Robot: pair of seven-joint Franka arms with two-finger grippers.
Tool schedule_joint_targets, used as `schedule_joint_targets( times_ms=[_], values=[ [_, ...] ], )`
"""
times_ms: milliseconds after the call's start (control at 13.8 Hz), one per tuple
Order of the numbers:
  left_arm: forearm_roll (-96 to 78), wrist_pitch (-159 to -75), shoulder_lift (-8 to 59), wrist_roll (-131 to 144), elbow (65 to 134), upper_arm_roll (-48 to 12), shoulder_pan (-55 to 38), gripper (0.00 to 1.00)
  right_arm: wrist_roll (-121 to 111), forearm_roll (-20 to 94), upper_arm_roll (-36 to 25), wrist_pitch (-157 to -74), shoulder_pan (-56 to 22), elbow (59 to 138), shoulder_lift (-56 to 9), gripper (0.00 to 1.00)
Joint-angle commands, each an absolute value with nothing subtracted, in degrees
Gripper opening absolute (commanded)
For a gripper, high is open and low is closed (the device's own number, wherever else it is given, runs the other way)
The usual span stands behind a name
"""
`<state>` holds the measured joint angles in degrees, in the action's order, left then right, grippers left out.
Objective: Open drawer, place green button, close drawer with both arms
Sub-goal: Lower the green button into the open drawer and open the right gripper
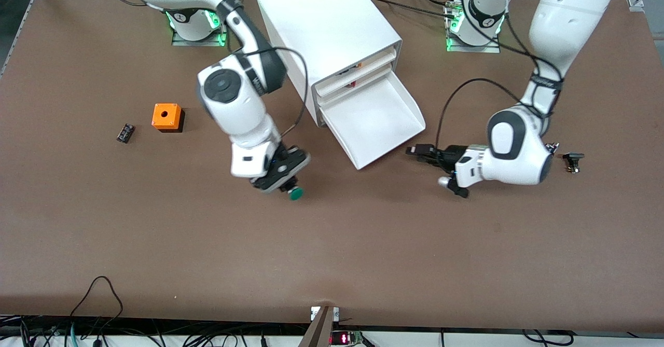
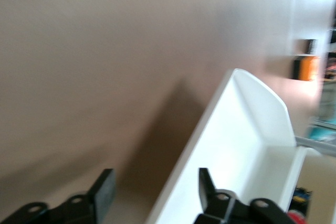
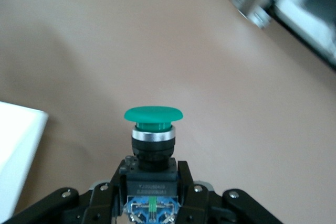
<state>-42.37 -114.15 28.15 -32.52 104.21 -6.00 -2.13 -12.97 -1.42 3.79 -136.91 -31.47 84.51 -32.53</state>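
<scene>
Step in hand, by the look of it: carrying the button (image 1: 295, 193), lower centre of the front view, clamped by its black body in the right gripper (image 1: 282, 181), over bare table.

Best lifted above the sloped front of the drawer (image 1: 374, 121), pulled open at centre, then released inside.

Left gripper (image 1: 421, 152), right of centre, spread and empty beside the drawer's corner.

Orange cube (image 1: 167, 116) and black block (image 1: 125, 133) at left, close together.

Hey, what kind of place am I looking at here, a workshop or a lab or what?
Probably a robotics lab: two white arms bolted along a brown table, a white drawer cabinet as a test prop, aluminium framing and loose cables at the edges. The right tool holds a green button.
</scene>
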Motion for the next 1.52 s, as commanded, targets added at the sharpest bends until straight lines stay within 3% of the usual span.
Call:
schedule_joint_targets(
  times_ms=[0, 217, 434, 723, 1301, 1373, 1446],
  values=[
    [-34.03, -114.87, 14.19, -31.73, 106.79, -5.1, 3.32, 1.0, -22.82, -1.41, 3.51, -135.79, -34.62, 78.41, -36.03, 0.18],
    [-20.61, -110.59, 2.58, -30.94, 108.19, -4.22, 6.41, 1.0, -30.82, -2.02, 4.04, -132.91, -39.97, 74.81, -38.75, 0.18],
    [-9.61, -104.08, -4.29, -22.36, 107.67, -3.87, 7.38, 1.0, -35.5, -5.25, 2.38, -120.72, -46.91, 67.35, -41.39, 0.18],
    [-2.99, -99.67, -6.15, -5.48, 107.23, -4.83, 5.89, 1.0, -43.84, -6.07, 1.58, -114.79, -51.06, 66.09, -43.5, 0.19],
    [3.08, -98.17, -7.21, -0.7, 107.14, -5.63, 0.97, 1.0, -44.39, -6.15, 1.58, -117.95, -53.35, 65.92, -49.04, 0.23],
    [3.16, -98.26, -7.21, -0.79, 107.23, -5.63, 0.97, 1.0, -43.78, -5.98, 1.58, -118.04, -53.52, 65.92, -49.13, 0.33],
    [3.16, -98.35, -7.29, -0.7, 107.23, -5.63, 0.97, 1.0, -40.29, -5.54, 1.58, -117.6, -53.53, 65.92, -49.13, 0.79]
  ],
)
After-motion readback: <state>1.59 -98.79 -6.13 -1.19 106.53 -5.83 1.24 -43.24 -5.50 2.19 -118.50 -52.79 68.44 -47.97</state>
